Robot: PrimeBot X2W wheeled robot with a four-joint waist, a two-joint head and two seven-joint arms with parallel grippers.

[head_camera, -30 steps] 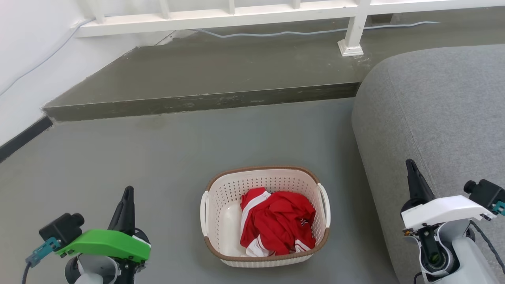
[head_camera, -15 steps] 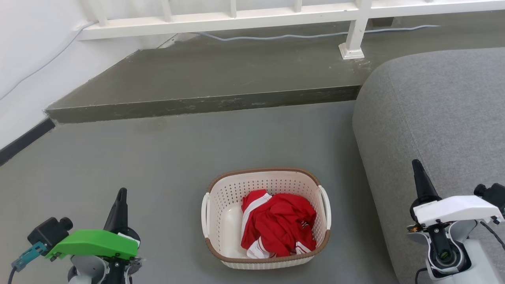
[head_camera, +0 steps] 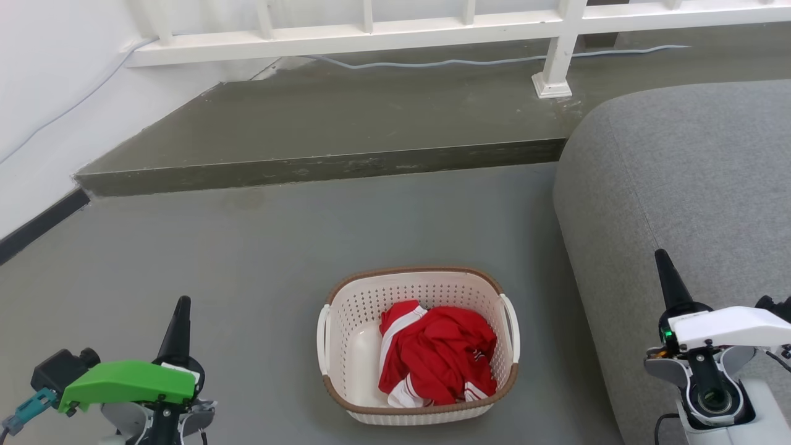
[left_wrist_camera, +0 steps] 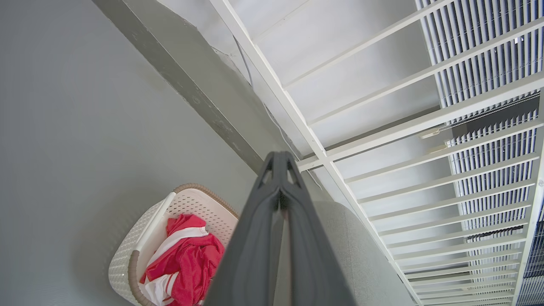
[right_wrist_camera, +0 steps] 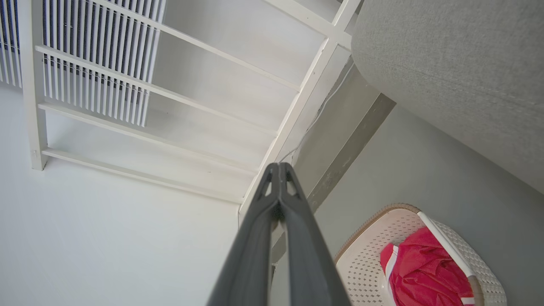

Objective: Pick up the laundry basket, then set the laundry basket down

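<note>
The laundry basket (head_camera: 346, 346) stands on the grey floor at the lower middle of the head view, cream-white and perforated with a brown rim and white side handles. A red and white garment (head_camera: 435, 361) lies crumpled inside it. My left gripper (head_camera: 181, 304) is shut and empty, well to the basket's left. My right gripper (head_camera: 662, 258) is shut and empty, to the basket's right in front of the sofa. The left wrist view has the laundry basket (left_wrist_camera: 127, 255) at its lower left beside the left gripper (left_wrist_camera: 279, 156). In the right wrist view the laundry basket (right_wrist_camera: 365, 263) sits lower right of the right gripper (right_wrist_camera: 278, 166).
A grey sofa (head_camera: 692, 185) fills the right side, close to the basket. A raised concrete step (head_camera: 321, 167) crosses behind the basket, with a white railing (head_camera: 371, 34) and a cable (head_camera: 432, 62) beyond it. A white wall with a dark skirting (head_camera: 37, 216) runs along the left.
The whole head view has shifted, so the camera moved; floor, step and basket sit slightly lower in the picture. Both grippers stay shut and appear farther apart.
</note>
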